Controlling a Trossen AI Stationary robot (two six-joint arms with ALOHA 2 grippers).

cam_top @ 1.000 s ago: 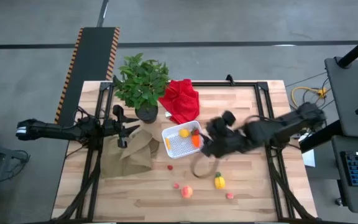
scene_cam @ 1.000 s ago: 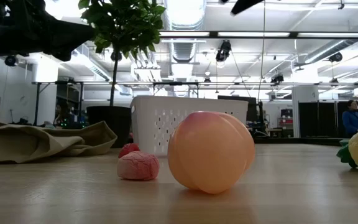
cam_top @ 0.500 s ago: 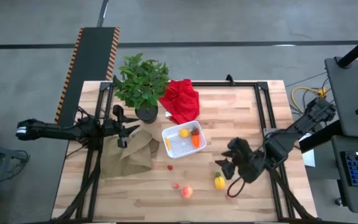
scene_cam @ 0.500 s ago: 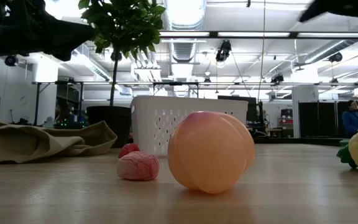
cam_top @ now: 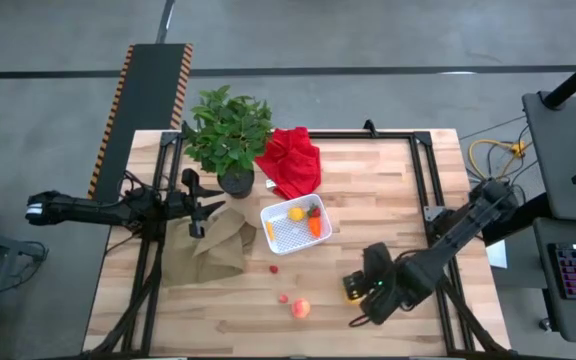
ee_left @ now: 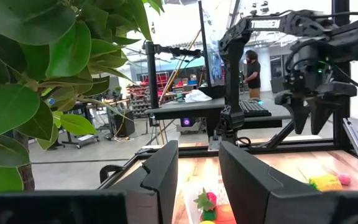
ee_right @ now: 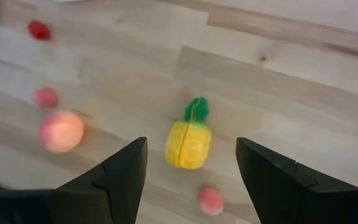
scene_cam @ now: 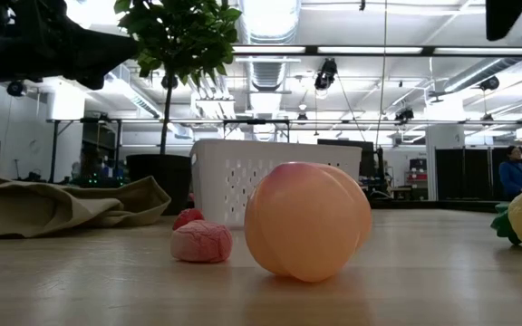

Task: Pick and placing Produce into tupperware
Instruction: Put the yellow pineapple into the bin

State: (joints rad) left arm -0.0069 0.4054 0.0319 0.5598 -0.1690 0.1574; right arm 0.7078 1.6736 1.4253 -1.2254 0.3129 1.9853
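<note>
The yellow pineapple [ee_right: 188,143] is lying loose on the surface [cam_top: 388,190], well apart from the tupperware [cam_top: 293,228]. The right end effector [ee_right: 191,177] hangs over it with fingers spread wide, probably lining up a grab. The left end effector [ee_left: 197,177] waits open by the plant [cam_top: 226,132].

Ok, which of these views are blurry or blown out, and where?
Right wrist view: motion-smeared, the yellow pineapple, peach and berries soft-edged. Low view: peach looms soft, ceiling lights glare white. Left wrist view: near plant leaves out of focus, bright background washed out. High view: evenly lit, only the right gripper slightly smeared.
</note>
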